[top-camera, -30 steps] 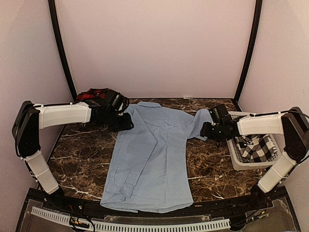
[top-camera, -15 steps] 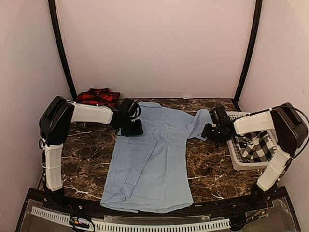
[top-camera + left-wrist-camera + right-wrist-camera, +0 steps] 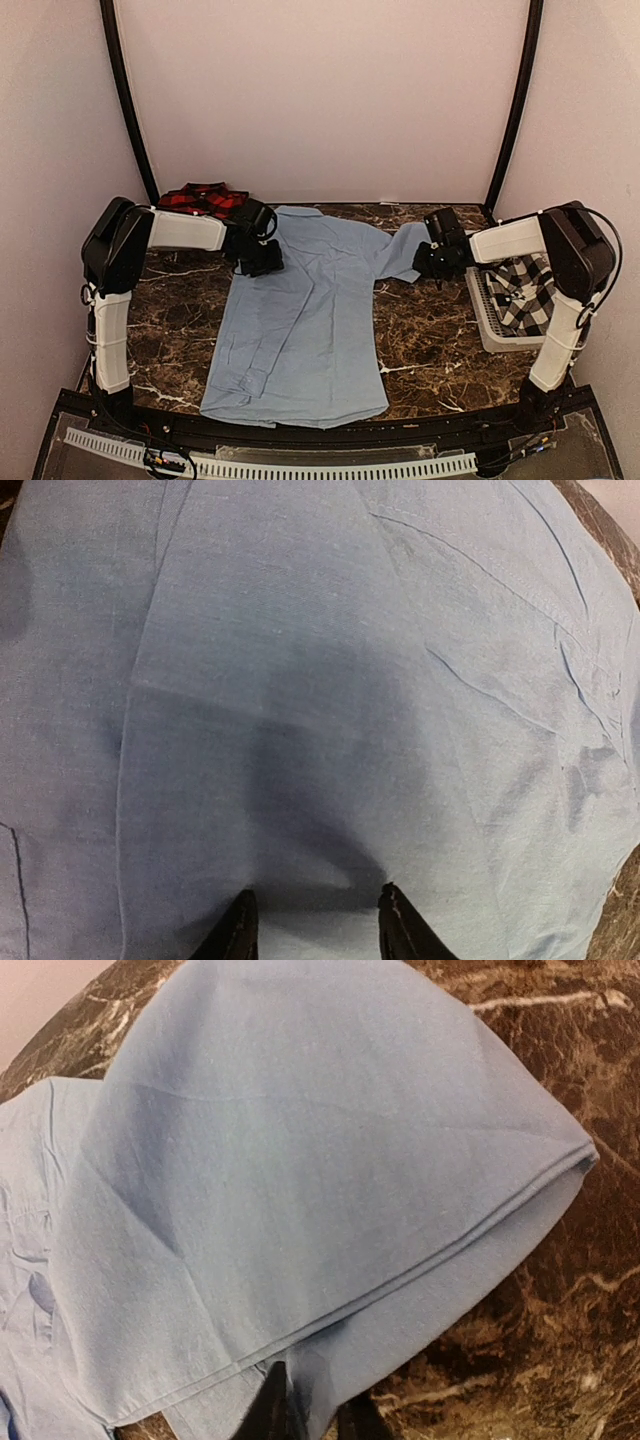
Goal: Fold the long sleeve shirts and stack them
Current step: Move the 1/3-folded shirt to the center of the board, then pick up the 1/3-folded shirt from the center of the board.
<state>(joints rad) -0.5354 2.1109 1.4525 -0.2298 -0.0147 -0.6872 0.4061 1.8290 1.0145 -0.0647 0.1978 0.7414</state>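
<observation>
Dark marble table (image 3: 430, 330) carries light blue shirt (image 3: 300, 320); pale walls (image 3: 320, 100) surround.

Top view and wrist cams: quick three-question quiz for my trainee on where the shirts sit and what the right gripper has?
1. True or false: the checked shirt lies in the white basket.
2. The right gripper is shut on which part of the light blue shirt: A collar, B sleeve, C bottom hem?
3. Fill in: the red plaid shirt sits at the table's far ____ corner.
Key: 1 true; 2 B; 3 left.
</observation>
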